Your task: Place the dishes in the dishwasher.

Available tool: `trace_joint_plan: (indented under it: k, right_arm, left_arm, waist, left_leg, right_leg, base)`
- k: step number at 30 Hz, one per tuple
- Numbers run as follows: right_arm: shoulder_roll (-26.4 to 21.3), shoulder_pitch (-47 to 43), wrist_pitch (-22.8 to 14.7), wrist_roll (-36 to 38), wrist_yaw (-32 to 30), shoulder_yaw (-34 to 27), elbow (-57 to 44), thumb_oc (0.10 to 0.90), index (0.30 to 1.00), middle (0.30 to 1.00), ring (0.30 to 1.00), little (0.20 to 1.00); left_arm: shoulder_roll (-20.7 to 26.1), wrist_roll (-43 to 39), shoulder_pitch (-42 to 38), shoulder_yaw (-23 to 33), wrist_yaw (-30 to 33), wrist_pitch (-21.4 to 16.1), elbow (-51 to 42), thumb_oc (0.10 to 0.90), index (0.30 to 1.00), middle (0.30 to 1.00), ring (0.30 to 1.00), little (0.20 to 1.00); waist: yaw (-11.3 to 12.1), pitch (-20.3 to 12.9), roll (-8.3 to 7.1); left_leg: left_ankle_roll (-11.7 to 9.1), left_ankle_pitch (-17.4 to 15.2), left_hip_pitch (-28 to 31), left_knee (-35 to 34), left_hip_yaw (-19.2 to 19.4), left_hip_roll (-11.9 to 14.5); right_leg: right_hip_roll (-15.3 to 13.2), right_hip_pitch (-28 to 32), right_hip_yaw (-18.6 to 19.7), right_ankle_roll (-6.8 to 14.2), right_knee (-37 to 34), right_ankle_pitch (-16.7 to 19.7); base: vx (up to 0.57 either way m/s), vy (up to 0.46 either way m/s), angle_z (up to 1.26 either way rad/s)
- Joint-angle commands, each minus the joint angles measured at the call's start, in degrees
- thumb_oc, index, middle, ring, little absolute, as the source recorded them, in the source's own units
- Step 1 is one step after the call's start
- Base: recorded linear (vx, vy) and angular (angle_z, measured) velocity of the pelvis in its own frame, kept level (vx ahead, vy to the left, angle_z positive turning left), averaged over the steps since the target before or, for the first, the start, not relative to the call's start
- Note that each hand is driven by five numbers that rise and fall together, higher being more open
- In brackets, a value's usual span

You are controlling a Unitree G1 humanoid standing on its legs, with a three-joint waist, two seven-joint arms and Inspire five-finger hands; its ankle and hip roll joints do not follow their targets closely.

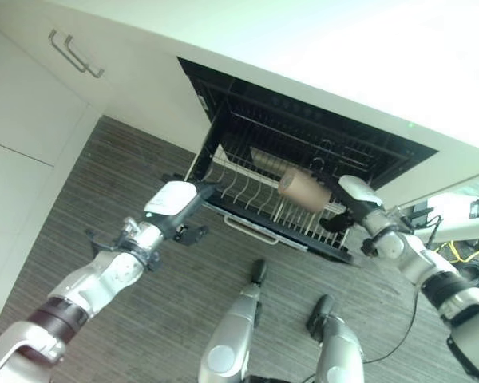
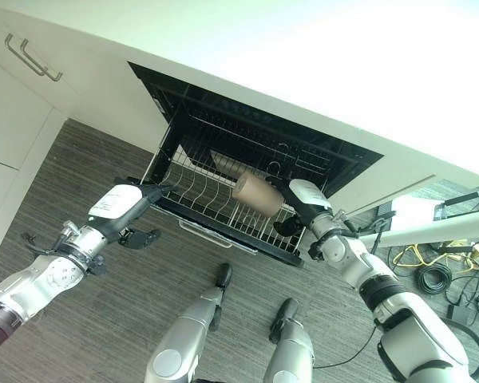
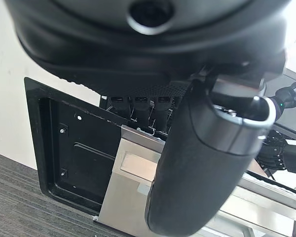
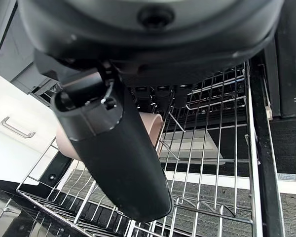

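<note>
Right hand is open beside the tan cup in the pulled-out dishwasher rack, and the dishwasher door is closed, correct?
Not quite: the dishwasher is open, as the left eye view shows. The right hand is open beside the tan cup in the pulled-out rack.

one dishwasher (image 1: 303, 128) stands open, with one wire rack (image 1: 247, 187) pulled out of it. one tan cup (image 1: 303, 190) is in the rack, the single dish that can be counted, beside the right hand (image 1: 353, 199). one flat metal tray (image 4: 197, 143) lies inside the rack. two robot hands show, the left hand (image 1: 174, 203) near the rack's corner with fingers straight. two bar handles (image 1: 76, 54) sit side by side on the white cabinet. one bundle of yellow cable (image 2: 419, 255) lies on the floor.
</note>
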Motion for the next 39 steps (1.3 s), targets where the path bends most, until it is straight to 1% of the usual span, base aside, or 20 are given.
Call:
trace_joint_plan:
  k: [1,7,9,12,14,18,19,20,21,24,27,29,31,32,33,34,35,36,38,39]
  right_arm:
    - [-3.47,-3.38,-1.39,2.3,-2.76,-2.01,-1.87,0.8,0.9,0.9,0.9,0.9]
    - [-3.75,-1.57,-1.33,2.31,-4.19,-3.82,-3.67,0.8,0.9,0.9,0.9,0.9]
    - [-3.88,-1.23,-0.68,2.8,-5.47,-4.65,-4.19,0.8,0.9,0.9,0.9,0.9]
    - [-3.56,-0.02,0.04,5.48,-8.52,-7.17,-4.81,0.8,0.9,0.9,0.9,0.9]
    - [-2.42,2.8,-1.32,8.0,-13.29,-11.2,-6.44,0.8,0.9,0.9,0.9,0.9]
    - [-0.46,9.29,-2.65,8.4,-16.4,-17.79,-11.95,0.8,0.9,0.9,0.9,0.9]
    - [0.58,13.53,-2.86,7.92,-17.63,-20.45,-15.28,0.8,0.9,0.9,0.9,0.9]
    - [0.96,15.83,-3.68,8.21,-17.99,-22.13,-16.65,0.8,0.9,0.9,0.9,0.9]
    - [1.09,16.95,-4.15,8.57,-17.9,-22.91,-17.31,0.8,0.9,0.9,0.9,0.9]
    - [2.26,21.83,-6.11,9.81,-16.28,-26.08,-20.84,0.8,0.9,0.9,0.9,0.9]
    - [3.3,25.26,-7.27,10.8,-14.69,-28.14,-24.27,0.8,0.9,0.9,0.9,0.9]
    - [3.96,27.11,-8.36,13.69,-12.18,-29.57,-26.1,0.8,0.9,0.9,0.9,0.9]
    - [6.41,31.05,-10.49,17.49,-6.42,-31.42,-29.23,0.8,0.9,0.9,0.9,0.9]
    - [7.26,32.34,-10.89,18.41,-5.26,-31.88,-30.31,0.8,0.9,0.9,0.9,0.9]
    - [8.7,34.53,-11.27,21.23,-2.89,-32.9,-31.8,0.8,0.9,0.9,0.9,0.9]
    - [10.89,37.13,-12.01,24.06,-0.57,-34.03,-33.12,0.8,0.9,0.9,0.9,0.9]
    - [11.69,37.85,-12.37,24.74,-0.01,-34.27,-33.43,0.8,0.9,0.9,0.9,0.9]
    - [12.87,38.91,-13.08,25.84,0.64,-34.6,-34.19,0.8,0.9,0.9,0.9,0.9]
    - [14.4,40.71,-12.47,29.35,4.15,-35.11,-35.22,0.8,0.9,0.9,0.9,0.9]
    - [14.67,41.02,-12.18,29.98,4.74,-35.16,-35.07,0.8,0.9,0.9,0.9,0.9]
  left_arm:
    - [0.03,-1.6,1.24,4.02,-0.07,-1.54,-2.13,0.8,0.9,0.9,0.9,0.9]
    - [-0.78,-0.46,3.13,5.3,-0.48,-1.49,-3.0,0.8,0.9,0.9,0.9,0.9]
    - [-1.17,-0.14,3.6,5.69,-0.67,-1.27,-3.31,0.8,0.9,0.9,0.9,0.9]
    - [-1.82,0.47,4.58,6.45,-0.86,-1.12,-3.41,0.8,0.9,0.9,0.9,0.9]
    - [-3.28,1.68,6.51,7.6,-0.19,-0.81,-3.3,0.8,0.9,0.9,0.9,0.9]
    - [-6.32,3.08,10.38,10.27,0.95,-0.07,-2.75,0.8,0.9,0.9,0.9,0.9]
    - [-8.49,3.74,12.99,12.19,1.98,0.09,-2.09,0.8,0.9,0.9,0.9,0.9]
    - [-9.7,3.83,14.58,13.47,2.89,-0.09,-1.67,0.8,0.9,0.9,0.9,0.9]
    - [-10.12,3.8,15.38,14.16,3.31,-0.36,-1.38,0.8,0.9,0.9,0.9,0.9]
    - [-12.24,3.18,17.92,17.41,5.04,-1.67,-0.23,0.8,0.9,0.9,0.9,0.9]
    - [-14.17,2.66,19.75,20.17,6.8,-2.71,0.19,0.8,0.9,0.9,0.9,0.9]
    - [-15.22,1.81,20.62,21.96,8.4,-3.16,0.37,0.8,0.9,0.9,0.9,0.9]
    - [-16.76,0.15,22.19,25.49,10.24,-3.68,0.0,0.8,0.9,0.9,0.9,0.9]
    - [-17.32,-0.32,22.59,26.54,10.8,-3.69,-0.13,0.8,0.9,0.9,0.9,0.9]
    - [-18.13,-1.26,23.49,28.34,11.55,-3.9,-0.66,0.8,0.9,0.9,0.9,0.9]
    - [-18.87,-2.57,24.52,30.51,11.99,-4.12,-1.52,0.8,0.9,0.9,0.9,0.9]
    - [-19.09,-2.93,24.83,31.16,12.12,-4.21,-1.71,0.8,0.9,0.9,0.9,0.9]
    - [-19.48,-3.94,25.34,32.21,12.05,-3.96,-2.29,0.8,0.9,0.9,0.9,0.9]
    - [-20.07,-8.15,26.87,34.86,10.87,-3.37,-2.58,0.8,0.9,0.9,0.9,0.9]
    - [-20.24,-9.1,27.3,35.44,11.01,-3.4,-2.48,0.8,0.9,0.9,0.9,0.9]
  waist:
    - [0.85,-0.85,-0.13]
    - [0.62,-0.86,-0.16]
    - [0.49,-0.86,-0.09]
    - [0.21,-0.86,-0.09]
    - [-0.41,-1.1,-0.17]
    - [-2.13,-3.74,-0.45]
    - [-3.09,-6.13,-0.81]
    - [-3.57,-7.85,-1.11]
    - [-3.77,-8.58,-1.19]
    - [-4.58,-11.62,-1.56]
    - [-5.0,-13.43,-1.97]
    - [-5.28,-14.24,-2.24]
    - [-5.76,-15.26,-2.53]
    - [-5.93,-15.48,-2.62]
    - [-6.22,-15.74,-2.78]
    - [-6.73,-15.95,-2.99]
    - [-6.89,-15.96,-3.05]
    - [-7.26,-15.97,-3.13]
    - [-8.02,-16.47,-3.06]
    - [-8.11,-16.6,-3.03]
  left_leg:
    - [-2.21,-14.61,1.15,8.63,4.85,6.85]
    - [-2.23,-14.72,2.3,8.63,4.97,7.06]
    - [-2.24,-14.78,2.71,8.63,5.05,7.12]
    - [-2.21,-14.99,3.67,8.63,5.22,7.15]
    - [-2.21,-15.59,5.22,8.63,5.61,7.31]
    - [-2.36,-16.4,7.23,8.63,6.59,7.81]
    - [-2.58,-17.21,9.29,8.63,7.45,8.4]
    - [-2.65,-17.06,9.83,8.63,7.87,8.66]
    - [-2.72,-17.17,10.3,8.63,8.1,8.84]
    - [-2.98,-17.6,12.05,8.63,8.65,9.47]
    - [-2.86,-18.06,13.43,8.63,8.56,9.42]
    - [-2.7,-18.43,14.29,8.63,8.56,9.23]
    - [-2.1,-19.09,15.44,8.63,8.48,8.7]
    - [-1.8,-19.36,15.75,8.63,8.31,8.4]
    - [-1.16,-19.85,16.21,8.63,7.83,7.7]
    - [-0.02,-20.64,16.82,8.63,7.12,6.4]
    - [0.45,-20.9,17.01,8.63,6.85,5.87]
    - [1.34,-21.4,17.3,8.63,6.27,4.7]
    - [2.91,-22.16,17.43,8.63,6.07,2.3]
    - [3.06,-22.24,17.41,8.63,6.23,2.05]
  right_leg:
    - [-1.62,-1.9,4.28,4.12,-4.02,2.75]
    - [-1.43,-1.03,4.34,3.97,-4.02,2.59]
    - [-1.39,-0.7,4.37,3.91,-4.02,2.51]
    - [-1.29,0.09,4.59,3.82,-4.02,2.32]
    - [-1.08,1.26,4.99,3.72,-4.02,1.89]
    - [-0.59,2.64,5.81,3.36,-4.02,1.07]
    - [-0.06,4.43,6.23,3.2,-4.02,-0.02]
    - [0.11,4.98,6.33,3.02,-4.02,-0.2]
    - [0.24,5.42,6.4,2.96,-4.02,-0.44]
    - [0.56,7.35,6.62,2.75,-4.02,-1.45]
    - [0.52,8.77,6.92,2.71,-4.02,-1.93]
    - [0.31,9.58,7.11,2.78,-4.02,-2.15]
    - [-0.21,10.67,7.42,3.06,-4.02,-2.34]
    - [-0.31,11.0,7.57,3.17,-4.02,-2.36]
    - [-0.34,11.5,7.97,3.32,-4.02,-2.37]
    - [-0.41,12.19,8.81,3.63,-4.02,-2.3]
    - [-0.43,12.38,9.12,3.75,-4.02,-2.2]
    - [-0.45,12.48,9.94,4.04,-4.02,-1.94]
    - [-0.78,11.47,11.82,4.82,-4.02,-0.8]
    - [-0.8,11.26,11.93,4.94,-4.02,-0.6]
  base:
    - [0.01,-0.023,0.05]
    - [0.0,0.0,0.0]
    - [0.0,0.0,0.0]
    - [0.0,0.0,0.0]
    - [0.02,-0.008,-0.03]
    - [0.07,0.005,-0.16]
    - [0.12,0.016,-0.38]
    - [0.15,0.019,-0.3]
    - [0.08,0.027,-0.14]
    - [0.09,0.07,-0.2]
    - [0.09,0.123,-0.08]
    - [0.05,0.152,-0.12]
    - [0.06,0.24,-0.19]
    - [0.06,0.297,-0.14]
    - [0.06,0.312,-0.2]
    - [0.05,0.307,-0.17]
    - [0.03,0.315,-0.04]
    - [-0.01,0.27,0.2]
    - [-0.04,0.348,0.29]
    - [-0.04,0.261,0.12]
